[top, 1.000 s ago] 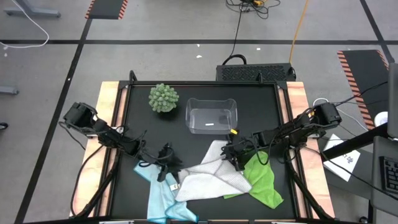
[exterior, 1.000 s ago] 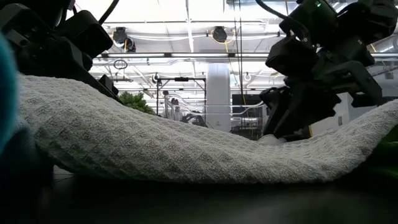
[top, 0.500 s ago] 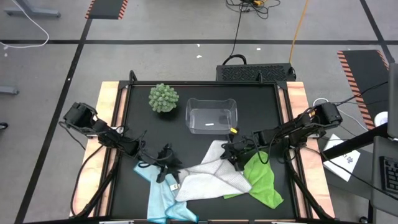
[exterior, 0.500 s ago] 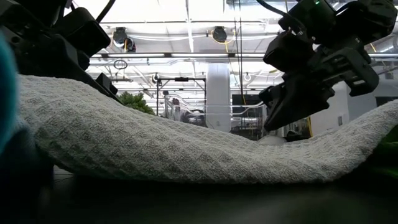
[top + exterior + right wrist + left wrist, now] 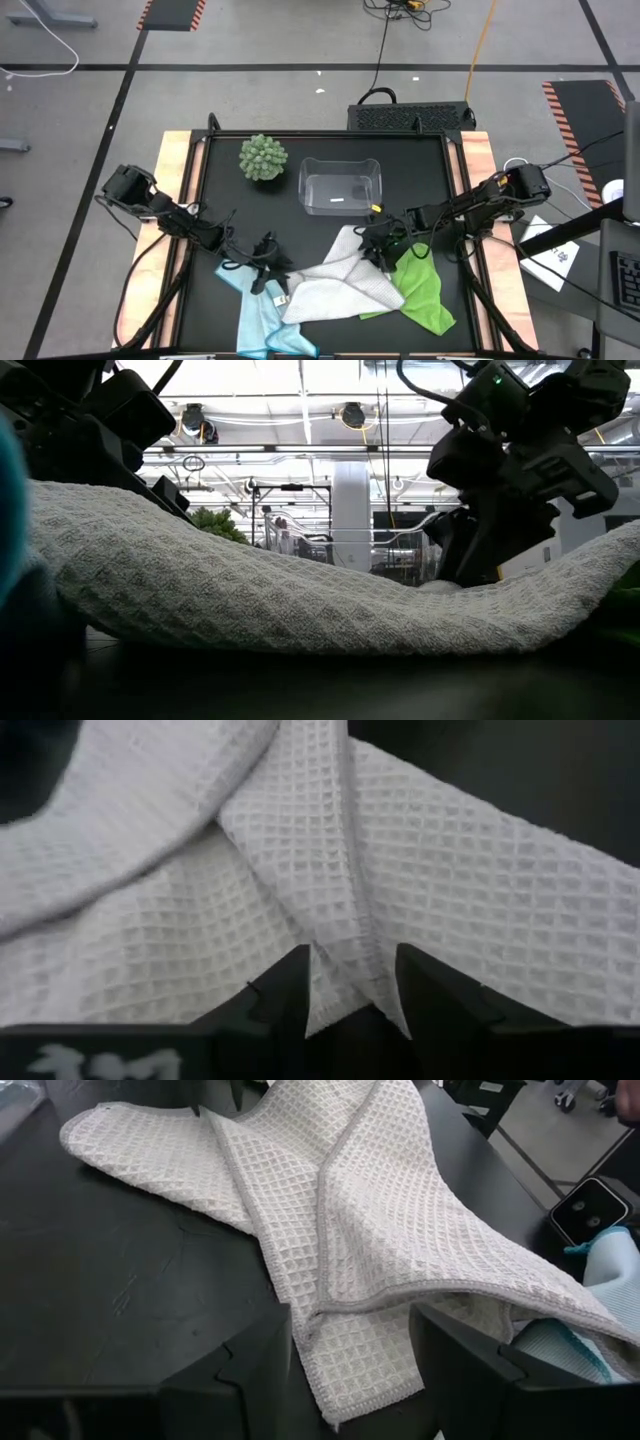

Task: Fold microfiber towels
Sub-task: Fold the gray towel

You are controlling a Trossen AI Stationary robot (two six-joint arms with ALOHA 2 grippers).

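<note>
- The white towel point(image 5: 335, 283) is spread crumpled near the front middle of the table point(image 5: 420, 170), with its long axis running from its front-left end up to a far-right corner.
- That far-right corner is found directly under the right gripper point(image 5: 381, 250); in the right wrist view a fold of white cloth point(image 5: 340, 920) is seen between the two fingers, which stand apart and are not pinched on it.
- The left gripper point(image 5: 270, 268) is placed at the towel's opposite, left end; its fingers point(image 5: 250, 1370) are held apart with the towel edge lying between them, unclamped.
- Each end of the white towel is thus nearest to one arm, so a fold along the long axis is judged to need both grippers closed first.
- Three towels are counted: one white, one light blue point(image 5: 258, 320) beneath the white towel's left end, one lime green point(image 5: 425, 295) partly under its right side.
- One clear bin point(image 5: 341, 185) and one spiky green ball plant point(image 5: 262, 157) are counted at the far side, well apart from the towels.
- Two arms are counted.
</note>
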